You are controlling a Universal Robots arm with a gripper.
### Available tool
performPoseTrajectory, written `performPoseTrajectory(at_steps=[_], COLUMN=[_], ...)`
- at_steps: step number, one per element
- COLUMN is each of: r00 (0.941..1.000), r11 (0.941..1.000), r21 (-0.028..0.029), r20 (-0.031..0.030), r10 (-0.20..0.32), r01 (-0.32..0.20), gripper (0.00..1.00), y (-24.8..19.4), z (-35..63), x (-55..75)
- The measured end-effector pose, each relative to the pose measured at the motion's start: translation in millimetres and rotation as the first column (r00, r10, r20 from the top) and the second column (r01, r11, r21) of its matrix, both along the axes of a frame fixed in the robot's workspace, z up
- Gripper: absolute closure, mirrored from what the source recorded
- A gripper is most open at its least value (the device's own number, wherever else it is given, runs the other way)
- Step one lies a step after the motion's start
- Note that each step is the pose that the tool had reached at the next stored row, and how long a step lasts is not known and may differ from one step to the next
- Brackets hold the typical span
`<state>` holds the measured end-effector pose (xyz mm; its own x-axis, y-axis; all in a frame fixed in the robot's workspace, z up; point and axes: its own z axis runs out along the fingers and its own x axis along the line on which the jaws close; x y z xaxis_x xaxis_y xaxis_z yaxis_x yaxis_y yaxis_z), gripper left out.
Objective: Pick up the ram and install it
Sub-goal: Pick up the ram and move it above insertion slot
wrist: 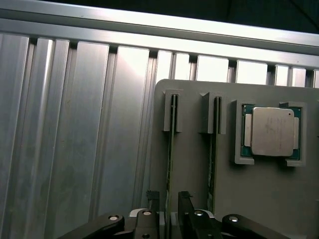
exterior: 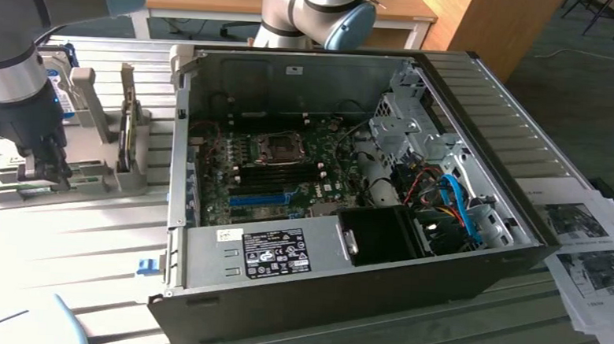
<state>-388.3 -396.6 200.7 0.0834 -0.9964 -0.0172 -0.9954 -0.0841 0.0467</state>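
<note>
The arm is down at the exterior view's left, its fingers (exterior: pixel 46 168) lowered onto the grey holder (exterior: pixel 105 179). The holder sits on the slatted metal tabletop (exterior: pixel 83 239), beside the open computer case (exterior: pixel 290 80).

The wrist view shows it better. The fingers (wrist: pixel 184 200) stand apart, one on each side of the ram (wrist: pixel 169 159), with a sliver of gap showing on both sides. They straddle the stick near one end without clamping it.

The ram stands on its long edge in a slot of the holder (wrist: pixel 192 164), its far end tucked into a small upright grey bracket. Seen edge-on, it reads as a thin, straight green strip with a dark line along the top; its flat faces are hidden from this angle.

A second stick (wrist: pixel 213 159) stands parallel just beside it in the neighbouring slot, outside the fingers. Further along the same holder a square silver processor (wrist: pixel 271 130) lies flat in its own pocket.

Inside the case the motherboard (exterior: pixel 276 166) lies exposed, and printed sheets (exterior: pixel 587 250) lie on the tabletop at the exterior view's right.
</note>
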Motion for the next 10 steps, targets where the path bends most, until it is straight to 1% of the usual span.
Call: performPoseTrajectory(at_steps=[10], r00=[1.0], r11=[1.0], r21=[0.0001], r20=[-0.0001], r10=[0.0], r01=[0.0], gripper=[0.71], y=[-0.3], z=[-0.6], x=[0.0])
